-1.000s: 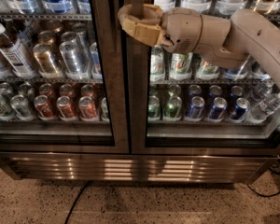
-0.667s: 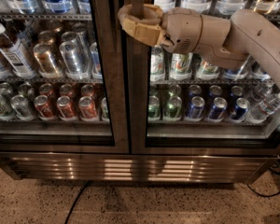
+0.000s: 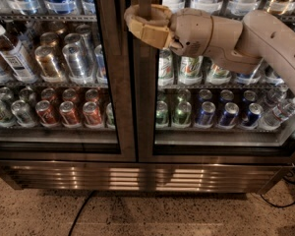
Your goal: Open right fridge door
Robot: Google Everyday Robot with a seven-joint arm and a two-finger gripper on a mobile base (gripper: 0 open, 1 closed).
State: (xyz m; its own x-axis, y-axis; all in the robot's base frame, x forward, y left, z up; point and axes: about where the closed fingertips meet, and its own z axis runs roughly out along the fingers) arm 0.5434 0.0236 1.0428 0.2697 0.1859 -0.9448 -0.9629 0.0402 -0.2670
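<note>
Pincer (image 3: 142, 19) clenched round the vertical left stile of the right fridge door (image 3: 216, 117), high up. Arm (image 3: 265, 38) comes in from the right. Door shut, flush beside left door (image 3: 54, 82). Pull likely outward, toward the camera.

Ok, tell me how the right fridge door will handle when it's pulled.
The right fridge door is a tall glass pane in a metal frame, so probably stiff and fairly heavy. It sits flush with its twin, so it may resist at first. The gripper clasps its left frame edge; brushed metal could prove slippery.
</note>
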